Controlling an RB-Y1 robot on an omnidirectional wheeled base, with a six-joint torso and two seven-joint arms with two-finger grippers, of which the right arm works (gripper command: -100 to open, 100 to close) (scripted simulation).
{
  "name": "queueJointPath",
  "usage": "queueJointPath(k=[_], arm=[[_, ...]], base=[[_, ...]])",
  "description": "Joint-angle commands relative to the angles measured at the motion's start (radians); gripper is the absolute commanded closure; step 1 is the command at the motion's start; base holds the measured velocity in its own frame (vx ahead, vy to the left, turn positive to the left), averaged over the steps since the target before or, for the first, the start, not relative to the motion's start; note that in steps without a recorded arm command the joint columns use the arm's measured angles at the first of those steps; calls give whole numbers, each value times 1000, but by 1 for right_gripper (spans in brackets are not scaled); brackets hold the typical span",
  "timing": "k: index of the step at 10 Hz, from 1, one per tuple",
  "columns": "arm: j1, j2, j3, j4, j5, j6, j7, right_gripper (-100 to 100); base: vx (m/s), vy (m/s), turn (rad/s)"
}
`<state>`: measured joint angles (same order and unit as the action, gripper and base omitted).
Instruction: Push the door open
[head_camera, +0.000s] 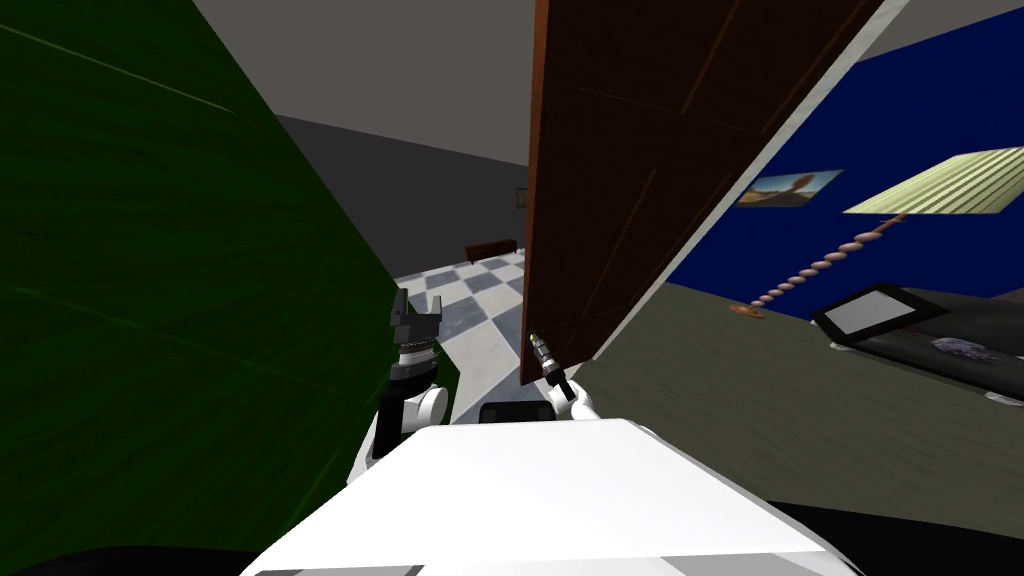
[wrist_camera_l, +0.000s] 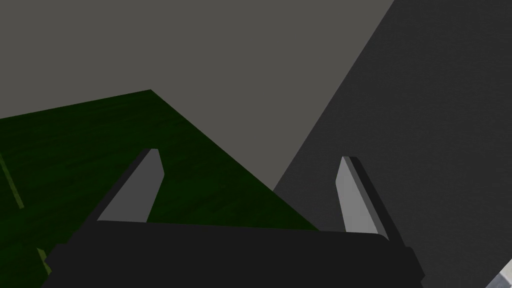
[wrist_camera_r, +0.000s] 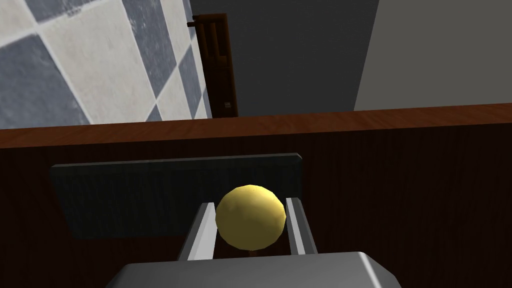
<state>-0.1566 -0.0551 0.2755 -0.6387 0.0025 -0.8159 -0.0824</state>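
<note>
Left gripper (wrist_camera_l: 248, 156): dark box body, two thin light grey blade fingers (wrist_camera_l: 137, 192) with dark backs. Ribbed grey-and-black wrist collar (head_camera: 414, 356), white forearm (head_camera: 425, 408) with rounded joint. Right gripper (wrist_camera_r: 250, 202): grey body, light grey blades (wrist_camera_r: 197, 235), slim ribbed wrist (head_camera: 545, 355)

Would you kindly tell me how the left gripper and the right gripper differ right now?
The left gripper has its fingers wide apart and holds nothing; the right gripper is shut on the yellow door knob. The left gripper hangs free beside the green wall, while the right gripper is at the brown door. Both have two thin light grey fingers.
</note>
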Motion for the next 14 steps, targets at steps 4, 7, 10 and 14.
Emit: queueJointPath(k=[4, 7, 10, 14], arm=[[1, 0, 0, 0, 0, 0, 0, 100], [-3, -21, -44, 10, -37, 0, 42, 100], [1, -18, -40, 6, -39, 10, 41, -100], [0, -3, -40, -5, -44, 23, 36, -100]], base=[[-9, -4, 0], [184, 22, -7], [-15, -3, -53], [-240, 20, -45]])
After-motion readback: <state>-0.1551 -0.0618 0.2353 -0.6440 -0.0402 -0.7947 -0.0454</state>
